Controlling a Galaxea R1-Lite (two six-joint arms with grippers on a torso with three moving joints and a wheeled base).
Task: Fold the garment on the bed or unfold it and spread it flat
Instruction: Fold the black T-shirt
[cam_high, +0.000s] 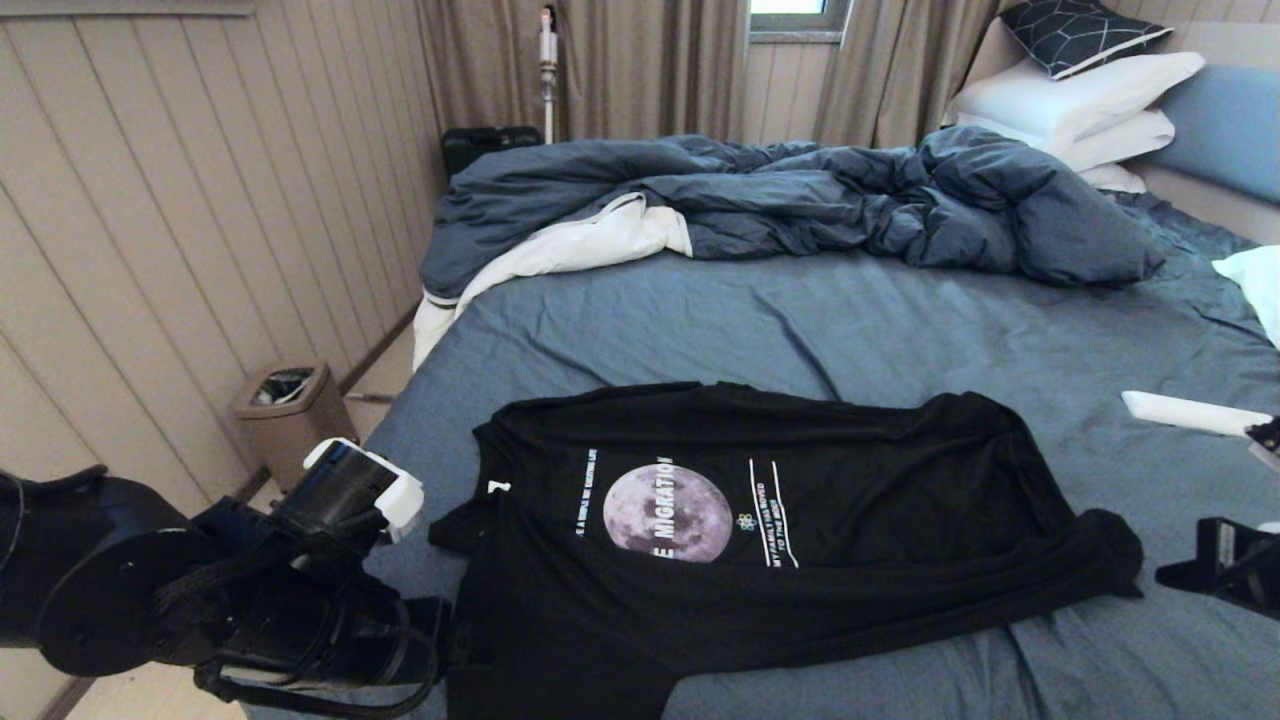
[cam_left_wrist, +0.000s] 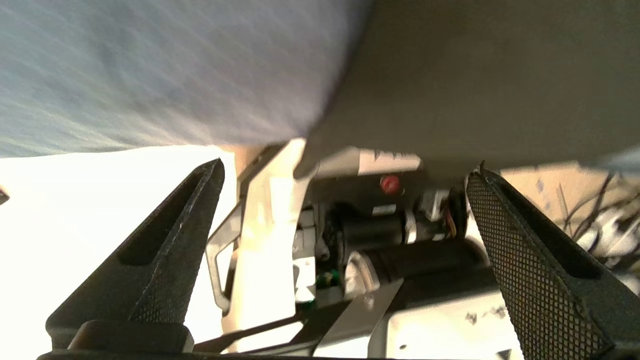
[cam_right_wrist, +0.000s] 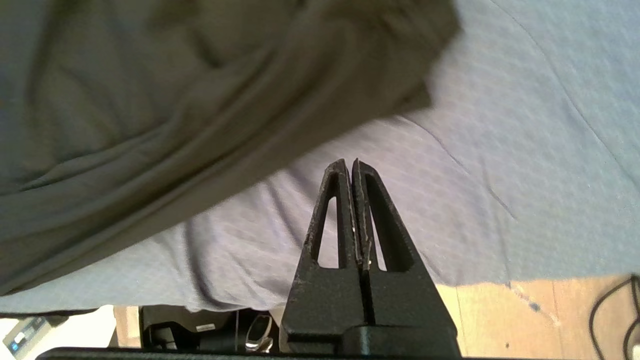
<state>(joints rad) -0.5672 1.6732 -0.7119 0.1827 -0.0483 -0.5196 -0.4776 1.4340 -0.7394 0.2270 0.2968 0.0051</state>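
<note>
The garment (cam_high: 850, 500), a black T-shirt with a grey moon print and white text, lies spread on the bed (cam_high: 800, 320), neck to the left and hem to the right. My left arm is at the bed's near left corner beside the collar. In the left wrist view the left gripper (cam_left_wrist: 350, 165) is open wide, empty, just below the garment's edge (cam_left_wrist: 475, 75). My right gripper (cam_high: 1170, 577) is at the far right, a little off the hem. It is shut on nothing (cam_right_wrist: 347, 161), over bare sheet (cam_right_wrist: 500, 150) with the garment (cam_right_wrist: 150, 100) beyond.
A rumpled dark blue duvet (cam_high: 800, 195) lies across the far side of the bed, with white pillows (cam_high: 1080, 95) at the back right. A brown bin (cam_high: 295, 410) stands on the floor by the panelled wall. A white elongated part (cam_high: 1190, 412) shows at the right edge.
</note>
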